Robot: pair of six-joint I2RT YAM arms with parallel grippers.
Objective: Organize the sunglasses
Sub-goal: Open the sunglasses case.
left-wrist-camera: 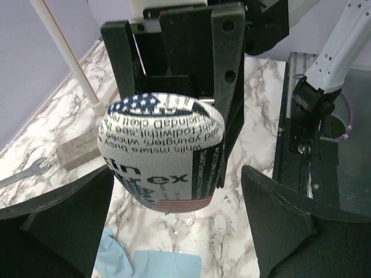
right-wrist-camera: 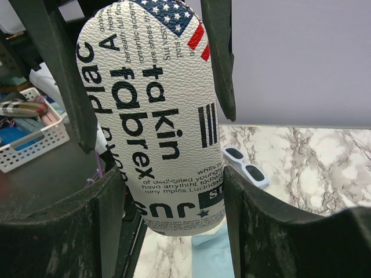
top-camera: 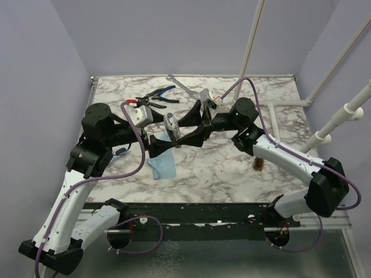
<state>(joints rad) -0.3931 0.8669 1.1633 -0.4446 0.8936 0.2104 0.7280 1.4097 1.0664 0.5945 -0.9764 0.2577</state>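
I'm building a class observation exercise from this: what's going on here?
The right fingers grip a white oblong case printed with black lettering and a flag pattern, held above the marble table. The left fingers stand open around its other end, not touching. The small white-framed sunglasses lie on the table beside the left arm.

Case [top-camera: 172,128] above cloth [top-camera: 163,167], pliers [top-camera: 162,92] and wrench [top-camera: 181,86] behind, sunglasses [top-camera: 258,165] to the left

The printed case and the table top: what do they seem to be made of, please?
The case looks like matte white faux leather: fine pebbled grain under the lettering. The table top looks like marble or marble-print laminate: smooth, grey-veined; which is unclear.
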